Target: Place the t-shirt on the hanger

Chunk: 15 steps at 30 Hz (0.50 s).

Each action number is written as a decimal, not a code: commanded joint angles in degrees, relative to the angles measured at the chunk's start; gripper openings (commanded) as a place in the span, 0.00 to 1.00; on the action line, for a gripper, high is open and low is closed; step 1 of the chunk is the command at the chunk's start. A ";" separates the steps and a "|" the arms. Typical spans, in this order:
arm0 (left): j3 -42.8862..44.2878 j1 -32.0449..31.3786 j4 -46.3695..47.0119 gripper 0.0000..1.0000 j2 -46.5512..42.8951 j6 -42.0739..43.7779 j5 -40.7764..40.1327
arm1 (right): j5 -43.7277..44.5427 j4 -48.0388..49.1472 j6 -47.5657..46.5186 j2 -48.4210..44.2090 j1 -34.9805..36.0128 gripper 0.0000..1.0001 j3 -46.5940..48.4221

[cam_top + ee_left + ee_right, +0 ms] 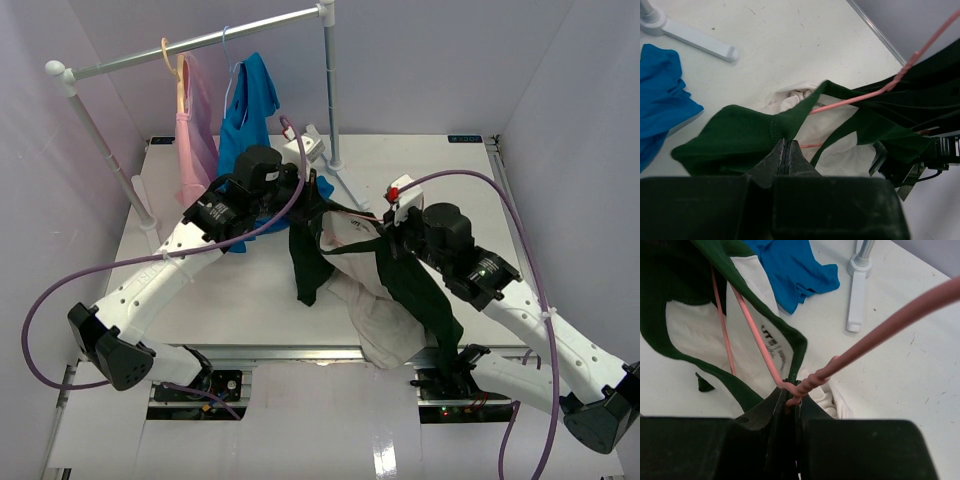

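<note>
Between the two hands hangs the t-shirt [400,300]. Its dark green neck edge is stretched from one hand to the other, and its white body sags below the right hand onto the tabletop [250,290] and over the near edge. The left hand [786,145] is pinched tight on a green fold of the shirt, with cloth bunched just ahead of its fingertips. The right hand [790,397] is clamped on the twisted neck of the pink hanger [755,335]. The hook stem rises up and away from that hand to its right. The two wire arms run forward from the fingertips into the shirt's neck opening, over the white inner side with its label. Beyond the left hand, to its left, the hem of a bright blue shirt [660,95] lies on the tabletop. Farther out is the white foot of the clothes rack [690,35]. A pale pink garment [195,125] hangs from the rack's bar, well apart from both hands.
</note>
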 commanded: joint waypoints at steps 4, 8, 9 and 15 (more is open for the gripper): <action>-0.60 -3.84 6.45 0.00 0.75 -2.56 3.50 | 1.75 6.96 2.53 2.82 0.59 0.08 5.39; -0.72 -4.30 6.96 0.01 1.45 -2.12 3.55 | -2.04 10.21 3.07 0.69 0.79 0.08 2.45; -0.84 -4.36 6.96 0.05 1.70 -1.39 4.03 | -4.28 11.18 3.19 -0.28 0.85 0.08 1.30; -2.40 -4.36 6.20 0.63 -3.47 5.93 6.31 | -9.19 16.26 2.90 -8.82 0.93 0.08 -6.60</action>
